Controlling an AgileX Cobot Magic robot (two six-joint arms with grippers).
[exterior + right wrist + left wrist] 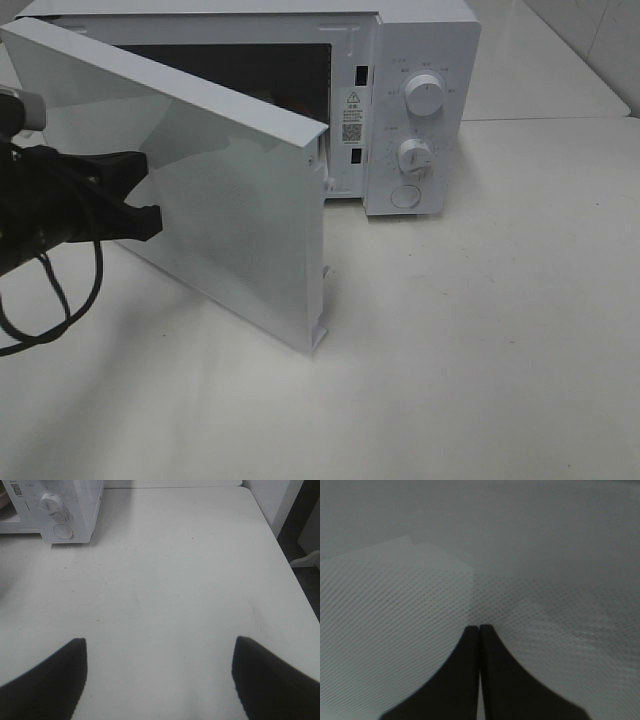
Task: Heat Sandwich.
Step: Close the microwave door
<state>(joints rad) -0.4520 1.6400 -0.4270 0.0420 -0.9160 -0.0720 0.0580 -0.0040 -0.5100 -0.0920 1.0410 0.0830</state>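
No sandwich shows in any view. The white microwave point(420, 100) stands at the back of the table, and its door point(220, 200) is swung partway open toward the front left. Only a dark strip of the cavity point(250, 70) shows above the door's top edge. My left gripper point(145, 195) is shut, its tips close against the door's outer face; the left wrist view shows the joined fingers point(479, 627) in front of the door's dotted window point(420, 630). In the right wrist view my right gripper point(160, 641) is open and empty over bare table.
The microwave's control panel has two dials point(425, 97) and a round button point(405, 195). The white table point(480, 350) stretches to the right of the microwave point(65, 505). In the right wrist view its edge point(295, 590) shows, with dark floor beyond.
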